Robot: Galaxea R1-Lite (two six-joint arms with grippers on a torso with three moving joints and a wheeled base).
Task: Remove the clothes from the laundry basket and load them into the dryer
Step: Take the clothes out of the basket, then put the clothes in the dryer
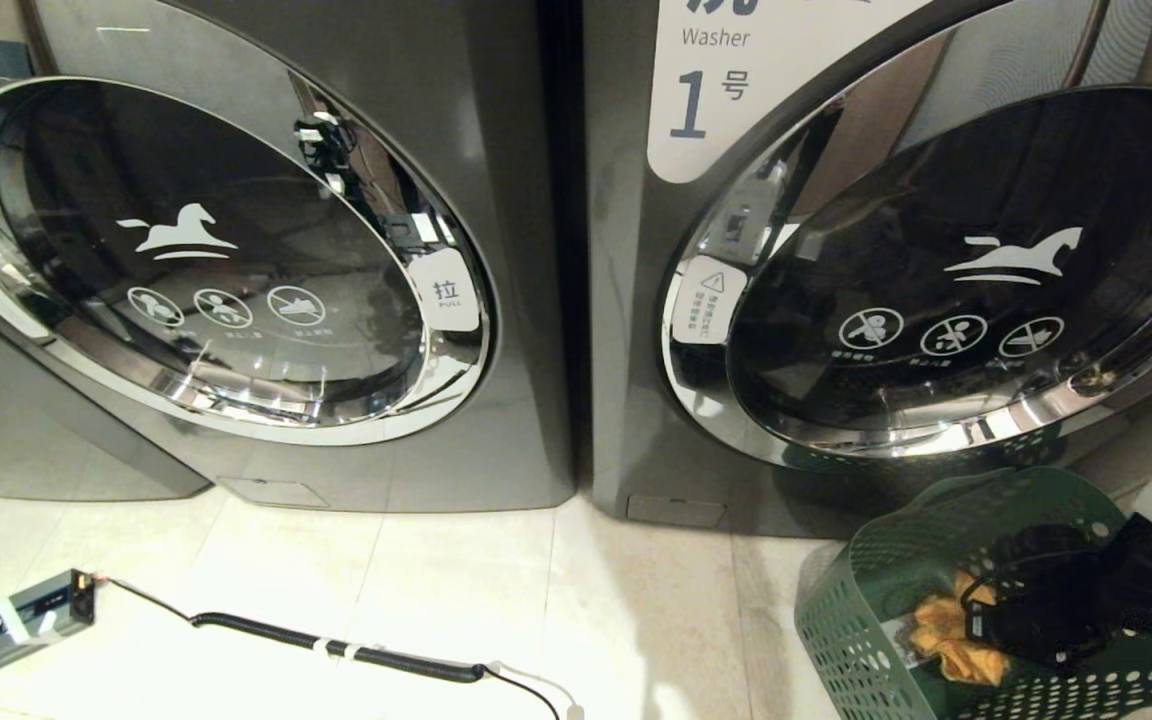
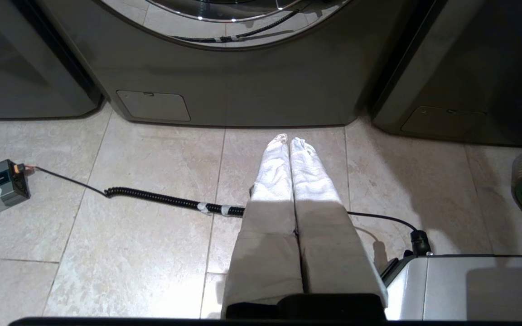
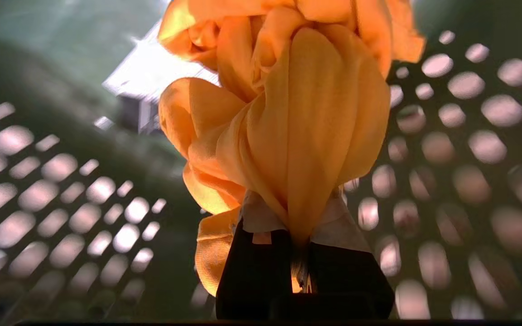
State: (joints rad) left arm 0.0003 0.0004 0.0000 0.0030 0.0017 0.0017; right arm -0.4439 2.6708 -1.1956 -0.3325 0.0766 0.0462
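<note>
Down at the near right of the floor, the right end effector (image 1: pixel 986 625) sits inside the laundry basket (image 1: pixel 856 610), clamped tight on the clothes (image 1: pixel 946 635). The right wrist view shows both black fingers (image 3: pixel 256 267) pinched together with a gather of fabric squeezed through the slit between them; the clothes (image 3: pixel 288 136) billow beyond the fingertips in soft folds, their long run continuing straight on from the fingers. The cloth is thin, bright yellow-orange, limp and crumpled, so it will probably sag and trail when raised.

Around it the laundry basket (image 3: pixel 469 149) is dark green plastic, its rounded walls pierced by rows of round holes. It stands touching the base of the right-hand machine.

The coming move turns on height: I judge the bundle has to rise clear of the basket rim and go up to a dryer door. Only two lower doors show in the head view, the left door (image 1: pixel 216 260) and the right door (image 1: pixel 956 290), both dark glass in chrome rings with a white horse logo. The dryer itself is not visible.

The left end effector (image 2: pixel 289 141) hangs over the tiled floor (image 2: pixel 152 253), far left of the basket, its white cloth-wrapped fingers pressed together and empty. A coiled black cable (image 2: pixel 161 198) lies on the tiles beneath it.
</note>
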